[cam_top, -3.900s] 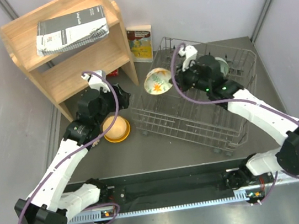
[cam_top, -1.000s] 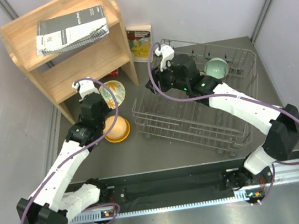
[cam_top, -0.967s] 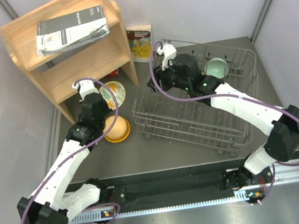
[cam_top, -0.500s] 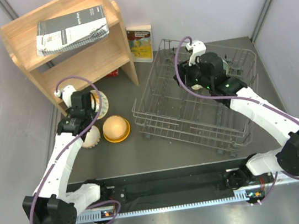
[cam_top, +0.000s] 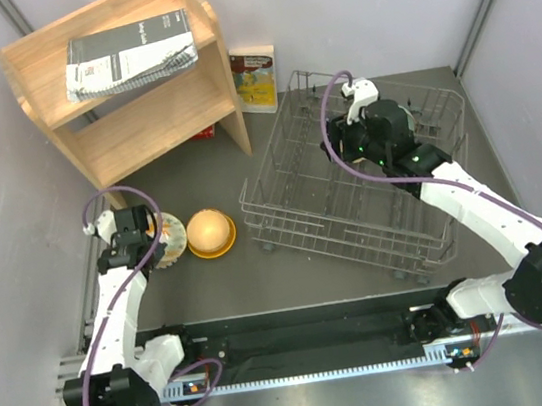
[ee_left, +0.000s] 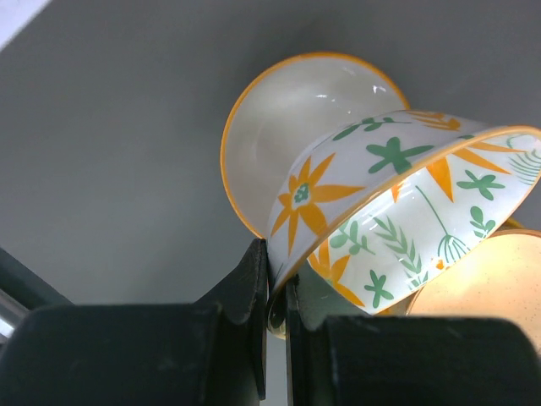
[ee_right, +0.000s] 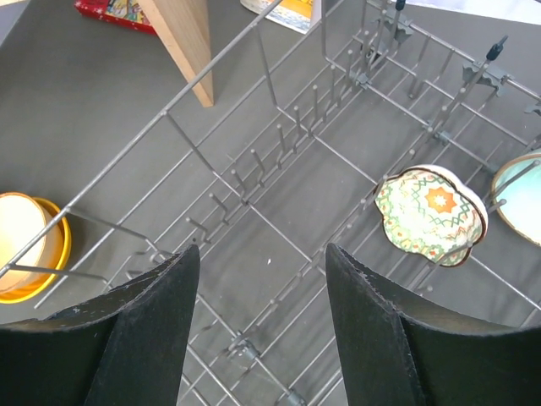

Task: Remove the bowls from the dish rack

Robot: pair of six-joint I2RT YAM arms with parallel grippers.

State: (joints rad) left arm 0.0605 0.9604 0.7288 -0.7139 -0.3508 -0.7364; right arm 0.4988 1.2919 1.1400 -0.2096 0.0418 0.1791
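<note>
Grey table [cam_top: 312,278], left side: left gripper [ee_left: 277,279] is clamped on the rim of the floral bowl [ee_left: 397,220], beside the orange-yellow bowl [cam_top: 211,233]. Right gripper [ee_right: 258,279] stands wide, empty, over the dish rack [cam_top: 354,221], which holds the scalloped bowl [ee_right: 429,214] and the teal bowl [ee_right: 522,190].

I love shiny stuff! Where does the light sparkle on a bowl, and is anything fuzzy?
Left wrist view: white sparkles sit inside the glossy orange-rimmed cream bowl, the pale yellowish bowl in the corner glows washed-out, and the black fingers are just dark shapes. Right wrist view: sharp all over. Top view: even light.
</note>
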